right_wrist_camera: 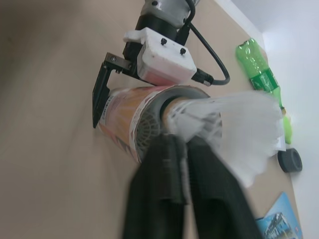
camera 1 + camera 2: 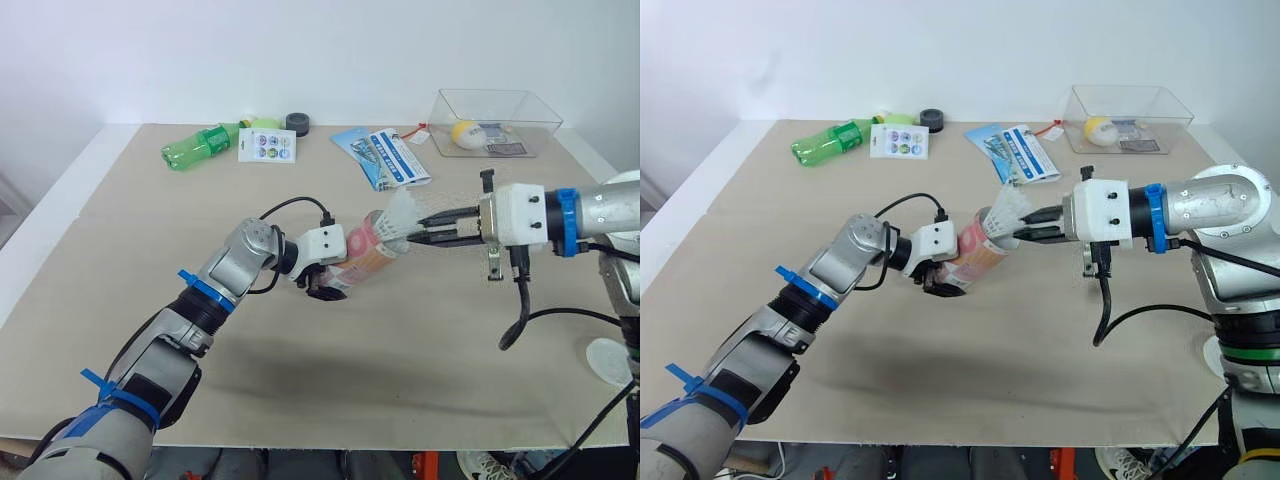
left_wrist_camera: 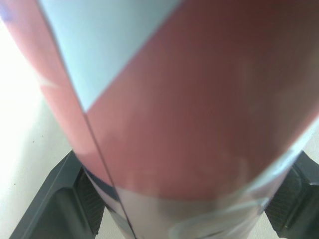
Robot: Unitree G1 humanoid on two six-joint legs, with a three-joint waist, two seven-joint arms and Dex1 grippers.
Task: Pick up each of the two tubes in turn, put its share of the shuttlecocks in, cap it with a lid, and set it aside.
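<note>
We see the left gripper (image 2: 324, 286) clenched around the lower end of a pink-and-orange printed cardboard tube (image 2: 366, 254). In the left wrist view its ribbed black fingers (image 3: 49, 200) press on either side of the smooth, glossy wall. The tube sits over the middle of the beige matte table (image 2: 400, 380), which looks like a flat board. Its long axis is tilted, running from the left gripper up toward the robot's right, and its round open mouth faces the right gripper (image 2: 416, 238). That gripper's two black fingers are pinched close together on the netted edge of a white feathered shuttlecock (image 2: 400, 212). The shuttlecock's narrow end sits in the tube's mouth and its flared skirt sticks out toward the right arm. Its axis lies roughly in line with the tube's, and nothing stands between the two grippers but this pair. Well apart, along the far edge of the table, lie a crumpled green plastic bottle (image 2: 200, 146) on its side and a white card with round coloured stickers (image 2: 268, 146) just beside it. Also there are a small black ring (image 2: 297, 123) and blue printed leaflets (image 2: 385, 157), fanned and flat. Farther right stands a clear, rigid plastic box (image 2: 445, 100) holding a yellow ball (image 2: 464, 133).
</note>
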